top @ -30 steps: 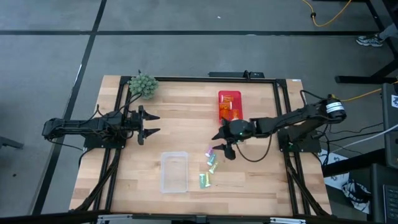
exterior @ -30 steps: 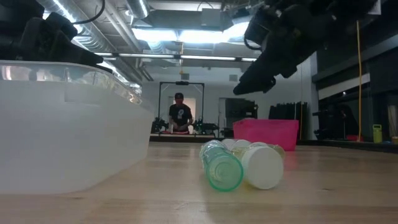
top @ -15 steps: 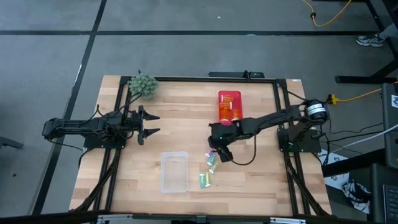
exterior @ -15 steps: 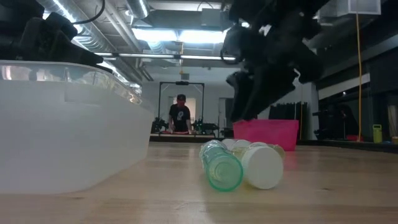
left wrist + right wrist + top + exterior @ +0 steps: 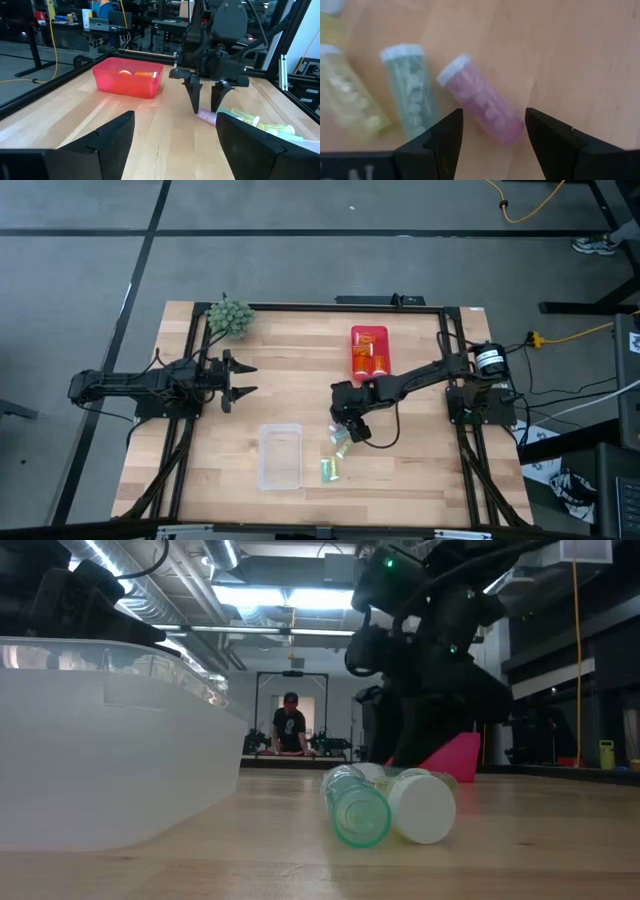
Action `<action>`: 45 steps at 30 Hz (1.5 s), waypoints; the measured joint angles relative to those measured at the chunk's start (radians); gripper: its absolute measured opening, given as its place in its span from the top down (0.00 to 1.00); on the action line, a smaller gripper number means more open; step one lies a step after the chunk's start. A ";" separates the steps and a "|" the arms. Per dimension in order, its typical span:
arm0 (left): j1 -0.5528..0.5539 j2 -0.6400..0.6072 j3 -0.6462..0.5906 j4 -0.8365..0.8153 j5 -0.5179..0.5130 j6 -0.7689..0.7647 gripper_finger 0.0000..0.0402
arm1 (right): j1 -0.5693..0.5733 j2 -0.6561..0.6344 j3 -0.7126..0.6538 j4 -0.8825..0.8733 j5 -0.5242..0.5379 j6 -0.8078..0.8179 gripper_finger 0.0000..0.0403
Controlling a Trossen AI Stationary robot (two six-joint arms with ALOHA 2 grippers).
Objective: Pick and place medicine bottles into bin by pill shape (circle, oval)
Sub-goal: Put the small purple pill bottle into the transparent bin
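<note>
Moved almost straight down since a second ago: right gripper (image 5: 341,423), lowered from higher up to just over the nearest of the loose medicine bottles; left arm unchanged. Seen from above: right arm stretched from the table's right edge toward the middle, gripper tip at the upper end of a small cluster of pastel bottles (image 5: 337,450) lying just right of the clear bin (image 5: 281,457); red bin (image 5: 368,350) behind the arm, holding orange bottles; left gripper (image 5: 240,379) parked well apart on the left side, fingers spread, holding nothing; spiky green ball (image 5: 229,316) near the far left corner of the wooden table (image 5: 300,370). Seen from table height: green bottle (image 5: 355,805) and a white-capped bottle (image 5: 424,806) lying on their sides, the green one's base and the other's cap toward the camera; dark right arm descending behind them and covering most of the red bin; wall of the clear bin filling the left; a person standing far back in the room. Seen from the left wrist: right gripper pointing straight down, fingers apart, tips at a pink bottle (image 5: 207,116) on the wood, possibly touching it, contact hard to judge. Seen from the right wrist: fingers (image 5: 444,140) set wide, straddling the pink bottle (image 5: 480,99), which lies flat on the table beside a green one (image 5: 410,85) and a yellowish one (image 5: 347,97), all with pale caps; nothing gripped.
</note>
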State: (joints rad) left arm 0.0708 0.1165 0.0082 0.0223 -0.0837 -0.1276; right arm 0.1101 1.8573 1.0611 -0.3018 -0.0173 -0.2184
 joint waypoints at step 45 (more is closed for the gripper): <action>0.000 0.000 0.000 0.000 0.000 0.000 0.32 | 0.003 0.034 0.131 0.011 0.139 0.136 0.74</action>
State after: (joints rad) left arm 0.0705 0.1162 0.0082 0.0223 -0.0837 -0.1276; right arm 0.1135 1.8912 1.1925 -0.2907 0.1218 -0.0826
